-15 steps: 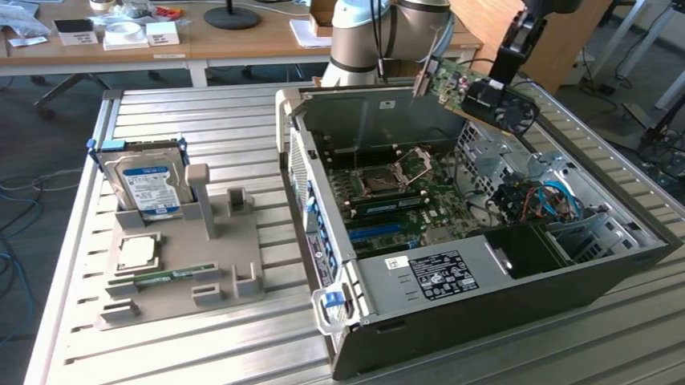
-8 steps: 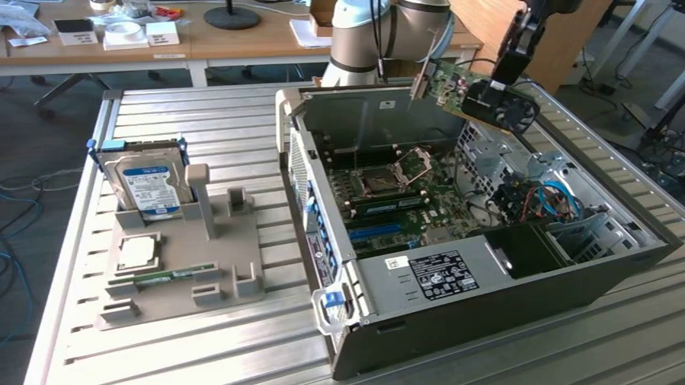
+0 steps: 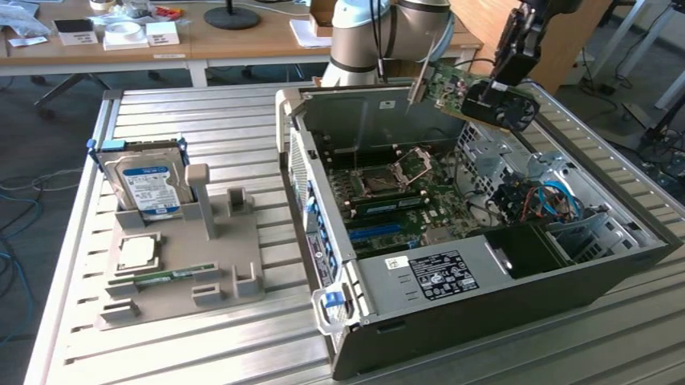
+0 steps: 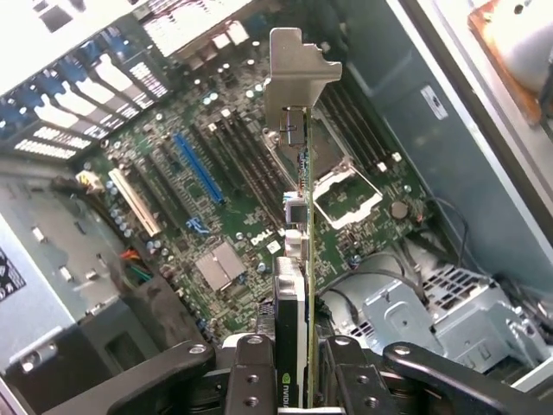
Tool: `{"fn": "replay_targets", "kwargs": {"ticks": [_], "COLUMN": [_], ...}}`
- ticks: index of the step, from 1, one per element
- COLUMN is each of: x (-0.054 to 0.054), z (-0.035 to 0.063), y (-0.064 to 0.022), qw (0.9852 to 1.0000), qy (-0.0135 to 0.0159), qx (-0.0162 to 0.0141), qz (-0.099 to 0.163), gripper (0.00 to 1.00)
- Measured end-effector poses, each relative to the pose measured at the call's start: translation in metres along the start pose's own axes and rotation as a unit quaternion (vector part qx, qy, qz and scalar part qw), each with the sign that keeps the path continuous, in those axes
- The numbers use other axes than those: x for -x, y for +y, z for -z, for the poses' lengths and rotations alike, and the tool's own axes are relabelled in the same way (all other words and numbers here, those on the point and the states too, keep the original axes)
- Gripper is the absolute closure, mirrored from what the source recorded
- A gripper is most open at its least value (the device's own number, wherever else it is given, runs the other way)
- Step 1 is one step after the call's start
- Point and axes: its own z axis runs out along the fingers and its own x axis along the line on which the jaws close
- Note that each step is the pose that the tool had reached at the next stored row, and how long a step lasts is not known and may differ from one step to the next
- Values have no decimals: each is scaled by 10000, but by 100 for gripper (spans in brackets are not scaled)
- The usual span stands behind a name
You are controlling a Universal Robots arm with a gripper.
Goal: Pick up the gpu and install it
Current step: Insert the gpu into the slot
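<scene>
The gpu (image 3: pixel 463 87), a green circuit card with a black fan shroud and a silver end bracket, hangs in the air over the far rim of the open computer case (image 3: pixel 599 277). My gripper (image 3: pixel 499 90) is shut on it at the shroud end. In the wrist view the gpu (image 4: pixel 298 251) appears edge-on, clamped between the two black fingers (image 4: pixel 251 372), its bracket pointing away from them. It hovers above the motherboard (image 4: pixel 233 216), apart from it, with the blue slot (image 4: pixel 197 169) off to one side of the card's line.
On the exterior view's left, a grey holder tray (image 3: pixel 214 265) carries a blue-labelled hard drive (image 3: pixel 150 188), a narrow green memory stick (image 3: pixel 160 277) and a square chip (image 3: pixel 137 253). Cables (image 3: pixel 535 200) fill the case's right side. A cluttered wooden desk (image 3: pixel 214 40) stands behind.
</scene>
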Motion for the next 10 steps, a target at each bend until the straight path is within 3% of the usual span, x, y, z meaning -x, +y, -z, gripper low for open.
{"fn": "replay_targets", "kwargs": {"ticks": [5,10], "x": [0,0], "z": [-2,-5], "y": [0,0], "qw": [9993,9967], "qy": [18,38], "qx": [8,17], "qz": [385,816], "gripper": [73,73]}}
